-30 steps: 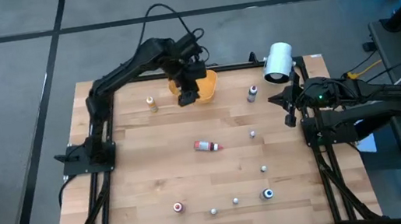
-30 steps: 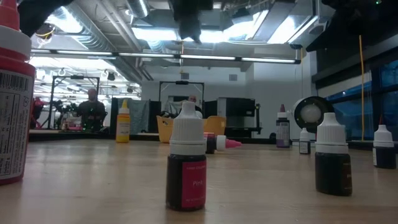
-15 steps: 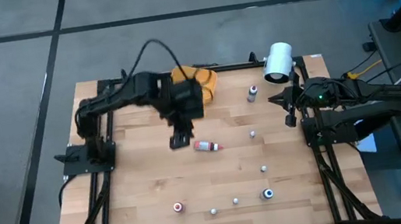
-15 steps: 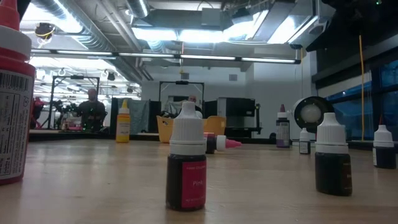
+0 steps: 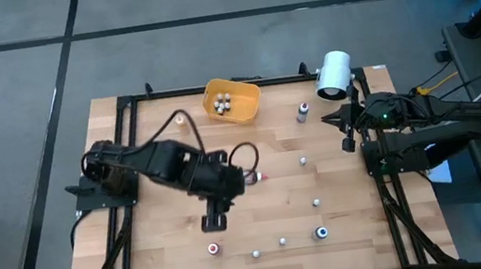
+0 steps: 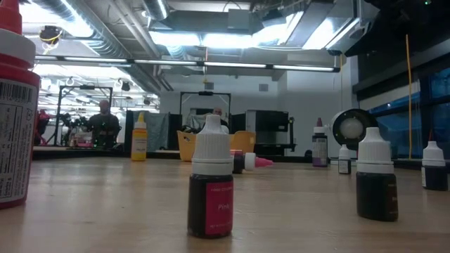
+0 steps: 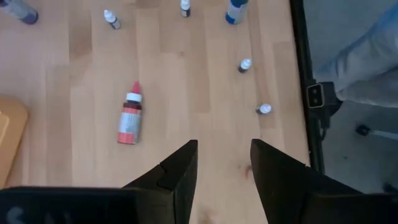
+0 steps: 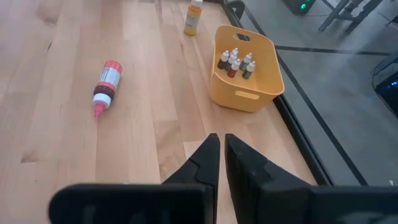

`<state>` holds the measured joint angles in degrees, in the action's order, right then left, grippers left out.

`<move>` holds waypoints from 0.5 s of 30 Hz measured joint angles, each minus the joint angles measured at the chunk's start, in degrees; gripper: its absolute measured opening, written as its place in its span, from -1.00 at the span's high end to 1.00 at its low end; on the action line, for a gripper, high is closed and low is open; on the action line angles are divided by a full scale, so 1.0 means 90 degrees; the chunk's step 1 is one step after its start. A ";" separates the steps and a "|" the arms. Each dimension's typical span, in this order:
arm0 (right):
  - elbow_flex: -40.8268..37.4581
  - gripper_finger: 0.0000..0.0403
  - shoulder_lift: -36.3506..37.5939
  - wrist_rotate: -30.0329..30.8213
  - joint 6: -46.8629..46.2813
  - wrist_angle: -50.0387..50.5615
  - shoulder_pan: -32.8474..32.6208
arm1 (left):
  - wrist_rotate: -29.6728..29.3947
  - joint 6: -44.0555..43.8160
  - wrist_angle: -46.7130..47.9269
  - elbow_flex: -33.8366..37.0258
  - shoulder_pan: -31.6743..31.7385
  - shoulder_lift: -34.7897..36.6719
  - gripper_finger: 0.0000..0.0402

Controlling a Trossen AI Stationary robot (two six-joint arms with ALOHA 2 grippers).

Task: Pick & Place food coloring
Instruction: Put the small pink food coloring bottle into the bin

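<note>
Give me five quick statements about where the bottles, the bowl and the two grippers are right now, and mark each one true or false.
1. The orange bowl holds several small bottles. True.
2. The left gripper is shut on a bottle. False: its fingers are apart with nothing between them, over bare table.
3. The red-capped bottle lies on its side on the table. True.
4. The right gripper is over the middle of the table. False: the right arm waits at the table's right edge, fingers closed together.
5. The yellow bottle sits inside the bowl. False: it stands upright on the table beside the bowl.
</note>
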<state>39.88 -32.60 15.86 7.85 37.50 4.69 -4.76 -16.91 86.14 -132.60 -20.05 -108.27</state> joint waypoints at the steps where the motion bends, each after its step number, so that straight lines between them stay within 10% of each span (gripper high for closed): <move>1: 0.0000 0.85 0.0000 0.0000 -0.0001 0.0000 0.0001 | -0.0062 -0.0114 -0.0037 0.0000 -0.0107 0.0000 0.29; 15: 0.0000 0.85 -0.0002 0.0000 -0.0002 0.0019 0.0002 | -0.0907 -0.1209 -0.0332 0.0000 -0.1531 -0.0666 0.29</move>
<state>39.88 -32.62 15.86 7.83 37.67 4.71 -12.93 -27.79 83.15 -132.60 -33.83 -114.27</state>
